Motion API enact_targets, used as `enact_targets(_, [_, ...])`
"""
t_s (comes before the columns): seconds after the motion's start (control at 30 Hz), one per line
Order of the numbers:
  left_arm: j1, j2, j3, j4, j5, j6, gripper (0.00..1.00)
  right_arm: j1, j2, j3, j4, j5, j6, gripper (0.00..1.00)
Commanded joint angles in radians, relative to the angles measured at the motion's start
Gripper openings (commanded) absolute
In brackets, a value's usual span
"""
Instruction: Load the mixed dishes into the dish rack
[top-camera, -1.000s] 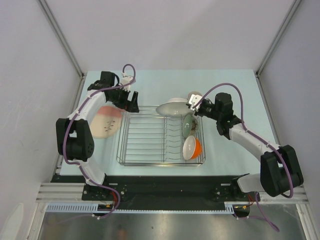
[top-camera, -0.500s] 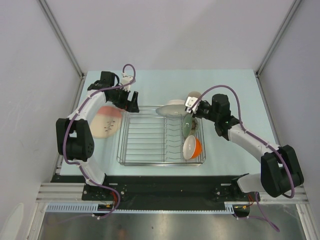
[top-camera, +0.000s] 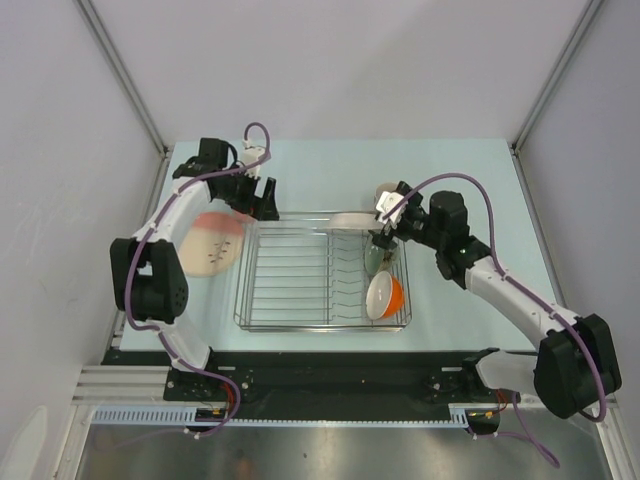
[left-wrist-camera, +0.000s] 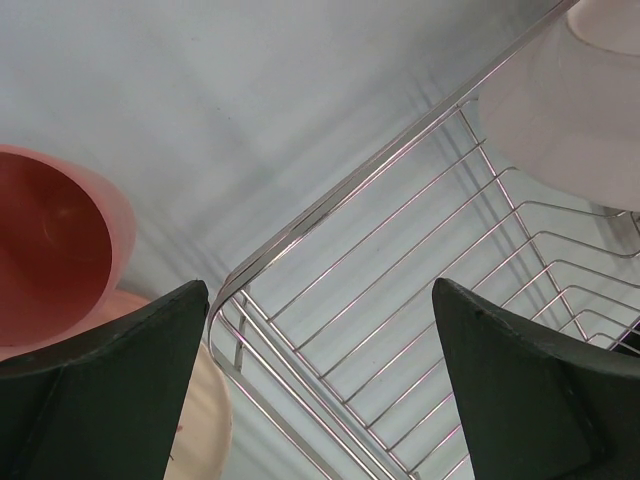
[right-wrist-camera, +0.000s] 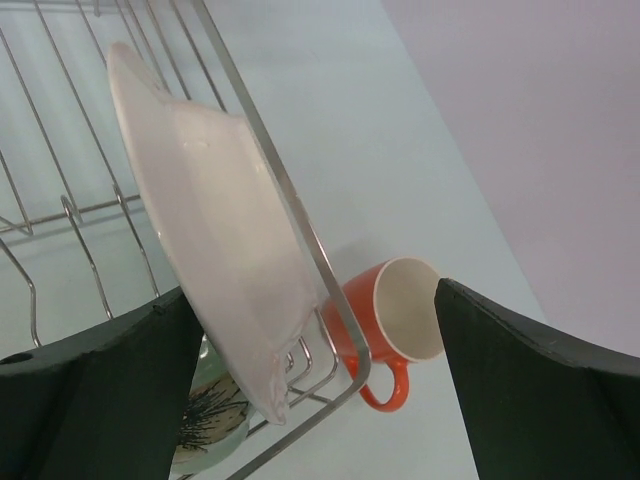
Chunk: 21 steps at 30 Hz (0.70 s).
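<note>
At the centre of the top view sits the dish rack (top-camera: 300, 285). Along its upper rim the white bowl (top-camera: 350, 220) stands on edge, leaning against the wire. The right gripper (right-wrist-camera: 315, 290) hangs at it with fingers spread wide, gripping nothing. At the rack's right end rest the sage-green bowl (top-camera: 378, 255) and, below it, the orange white-lined bowl (top-camera: 384, 295), both tilted. The orange mug (right-wrist-camera: 385, 320) is on the table just outside the rack. The left gripper (left-wrist-camera: 320, 300), likewise spread and empty, hovers over the rack's upper-left corner. The pink tumbler (left-wrist-camera: 50, 250) shows at the left of its view. The leaf-patterned plate (top-camera: 210, 245) lies flat left of the rack.
</note>
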Motion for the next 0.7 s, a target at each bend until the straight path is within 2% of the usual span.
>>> enact_targets(0.0, [0.005,-0.072,0.054,-0.022,0.03,-0.015,1.0,0.037,-0.061,0.014,0.041,0.032,0.021,1.0])
enact_targets(0.1, [0.005,-0.089,0.077,-0.051,0.039,-0.012,1.0,0.057,-0.11,0.016,0.058,0.045,0.021,1.0])
enact_targets(0.23, [0.008,-0.132,0.118,-0.096,0.049,-0.011,1.0,0.103,-0.156,0.016,0.14,0.061,0.11,1.0])
enact_targets(0.33, [0.031,-0.175,0.151,-0.119,0.045,0.005,1.0,0.146,-0.145,0.046,0.312,0.164,0.356,1.0])
enact_targets(0.37, [0.042,-0.184,0.151,-0.125,0.043,0.009,1.0,0.155,-0.107,0.074,0.318,0.187,0.501,1.0])
enact_targets(0.43, [0.094,-0.214,0.123,-0.132,0.054,0.014,1.0,0.178,-0.037,0.163,0.229,0.229,0.602,1.0])
enact_targets(0.47, [0.106,-0.225,0.105,-0.133,0.06,0.017,1.0,0.223,0.052,0.27,0.181,0.241,0.618,1.0])
enact_targets(0.53, [0.2,-0.25,0.044,-0.142,0.079,0.038,1.0,0.286,0.143,0.365,0.048,0.311,0.58,1.0])
enact_targets(0.6, [0.265,-0.28,-0.006,-0.162,0.083,0.069,1.0,0.379,0.277,0.491,-0.01,0.398,0.503,1.0])
enact_targets(0.67, [0.305,-0.334,-0.101,-0.166,0.076,0.109,1.0,0.437,0.394,0.595,-0.042,0.408,0.472,1.0])
